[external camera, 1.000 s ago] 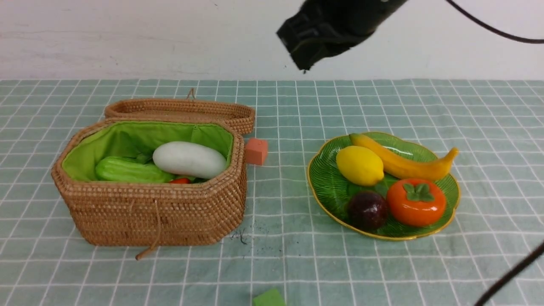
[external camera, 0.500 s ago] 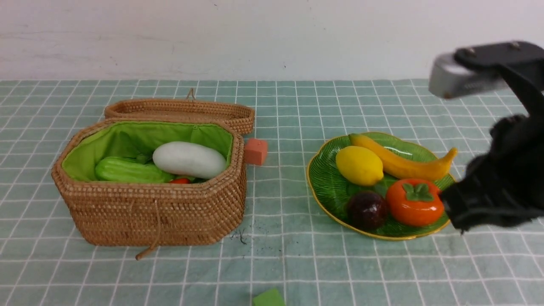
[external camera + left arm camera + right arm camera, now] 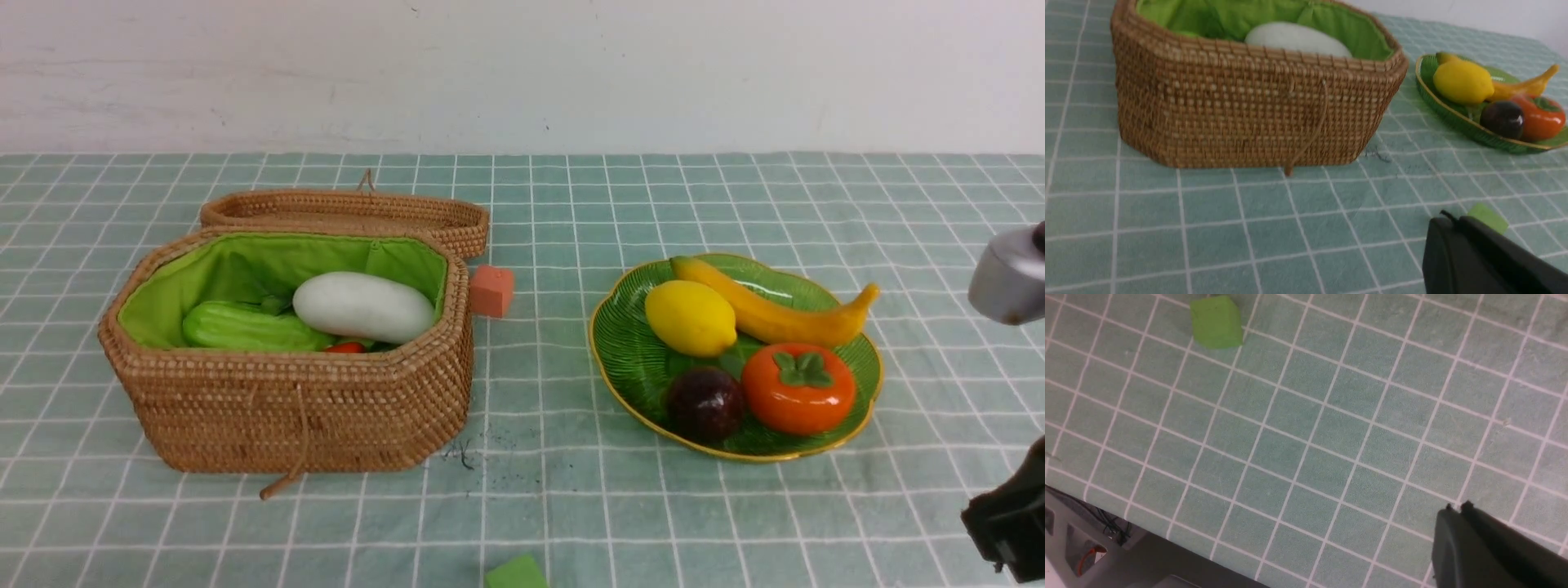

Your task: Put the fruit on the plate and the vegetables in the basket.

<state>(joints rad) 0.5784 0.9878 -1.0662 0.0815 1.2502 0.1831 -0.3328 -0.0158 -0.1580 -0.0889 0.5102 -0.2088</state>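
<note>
Fruit: banana (image 3: pixel 784 314), lemon (image 3: pixel 691 318), persimmon (image 3: pixel 799 389) and mangosteen (image 3: pixel 705 404) are on the plate (image 3: pixel 612 385). The right gripper (image 3: pixel 1457 508), closed and empty, is clear of the plate's rim. Left gripper (image 3: pixel 1447 218): closed, empty. Basket (image 3: pixel 310 408) contains gourd (image 3: pixel 253 328), radish (image 3: pixel 364 308), and a partly hidden red vegetable (image 3: pixel 347 347).
</note>
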